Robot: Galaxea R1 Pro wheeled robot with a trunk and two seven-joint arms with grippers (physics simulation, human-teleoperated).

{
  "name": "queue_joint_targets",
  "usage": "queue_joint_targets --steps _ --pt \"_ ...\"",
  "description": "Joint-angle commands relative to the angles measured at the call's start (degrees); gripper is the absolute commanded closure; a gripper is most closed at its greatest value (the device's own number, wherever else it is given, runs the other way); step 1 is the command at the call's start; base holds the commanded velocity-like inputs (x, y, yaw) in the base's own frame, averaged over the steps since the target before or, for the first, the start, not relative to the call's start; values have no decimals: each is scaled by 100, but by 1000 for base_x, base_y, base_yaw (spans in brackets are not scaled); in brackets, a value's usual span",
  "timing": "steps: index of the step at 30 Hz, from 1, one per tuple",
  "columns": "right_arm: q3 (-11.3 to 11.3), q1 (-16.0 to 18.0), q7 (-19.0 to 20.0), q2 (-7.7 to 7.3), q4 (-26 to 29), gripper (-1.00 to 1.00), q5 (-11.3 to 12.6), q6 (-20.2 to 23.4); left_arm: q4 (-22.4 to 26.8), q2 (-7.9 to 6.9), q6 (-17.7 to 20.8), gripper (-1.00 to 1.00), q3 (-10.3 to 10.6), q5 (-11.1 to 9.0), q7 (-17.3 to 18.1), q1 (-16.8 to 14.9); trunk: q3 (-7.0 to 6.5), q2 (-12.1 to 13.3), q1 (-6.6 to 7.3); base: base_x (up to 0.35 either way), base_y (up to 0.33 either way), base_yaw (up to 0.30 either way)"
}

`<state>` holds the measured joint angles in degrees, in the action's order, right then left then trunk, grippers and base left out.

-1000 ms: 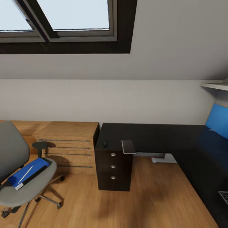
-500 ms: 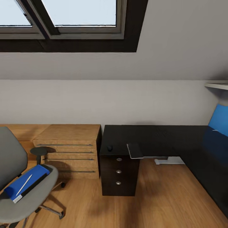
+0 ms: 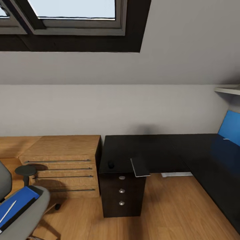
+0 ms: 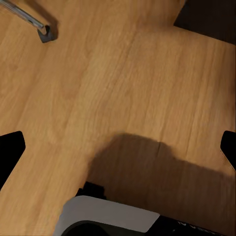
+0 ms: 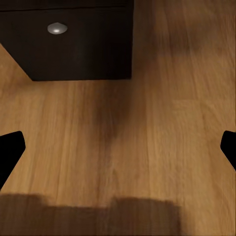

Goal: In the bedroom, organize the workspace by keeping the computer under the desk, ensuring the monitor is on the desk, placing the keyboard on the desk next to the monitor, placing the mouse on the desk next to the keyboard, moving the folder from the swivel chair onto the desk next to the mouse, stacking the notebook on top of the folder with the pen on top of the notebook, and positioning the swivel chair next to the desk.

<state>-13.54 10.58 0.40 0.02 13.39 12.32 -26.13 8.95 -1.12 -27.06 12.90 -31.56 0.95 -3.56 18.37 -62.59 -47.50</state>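
The black desk (image 3: 156, 146) runs along the wall and turns down the right side. On its near left corner lie the small dark mouse (image 3: 111, 164) and the grey notebook (image 3: 140, 166), which overhangs the edge. At the lower left is the grey swivel chair (image 3: 30, 213), with the blue folder (image 3: 16, 204) on its seat and a thin white pen (image 3: 7, 212) on the folder. My left gripper (image 4: 118, 150) and my right gripper (image 5: 118, 147) both hang open over bare wood floor, holding nothing. The computer, monitor and keyboard are out of view.
A black drawer unit (image 3: 121, 195) (image 5: 69, 42) stands under the desk's left end, beside low oak drawers (image 3: 61, 163). The desk's white foot bar (image 3: 176, 174) rests on the floor. A blue panel (image 3: 230, 128) and a shelf (image 3: 228, 90) are at the right. A chrome chair leg (image 4: 34, 22) is near my left gripper.
The camera has moved, so the chair now sits further left and lower in the picture and the desk corner looks nearer. The things themselves have not moved.
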Motion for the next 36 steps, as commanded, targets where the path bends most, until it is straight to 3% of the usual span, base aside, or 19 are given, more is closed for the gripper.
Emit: queue_joint_targets --steps 1,20,29,30,36 --pt "-39 5 4 0 -6 -100 60 -23 -4 -3 -19 -100 47 -60 10 -4 7 -4 -3 293 0 -4" --pt "-38 5 4 0 2 -100 66 -23 -6 6 -19 -100 54 -60 10 -4 7 -4 -3 312 0 -1" --pt "-35 5 4 3 2 -100 72 -23 13 6 -24 -100 61 -54 10 -4 7 -4 -3 56 0 0" --pt "-12 5 4 -14 5 -100 78 -25 138 100 -20 -100 63 -52 10 -4 7 -4 -3 0 0 0" --pt "-11 5 4 -9 -1 -100 86 -62 175 119 -19 -100 63 -59 3 -4 115 -244 -135 0 0 0"
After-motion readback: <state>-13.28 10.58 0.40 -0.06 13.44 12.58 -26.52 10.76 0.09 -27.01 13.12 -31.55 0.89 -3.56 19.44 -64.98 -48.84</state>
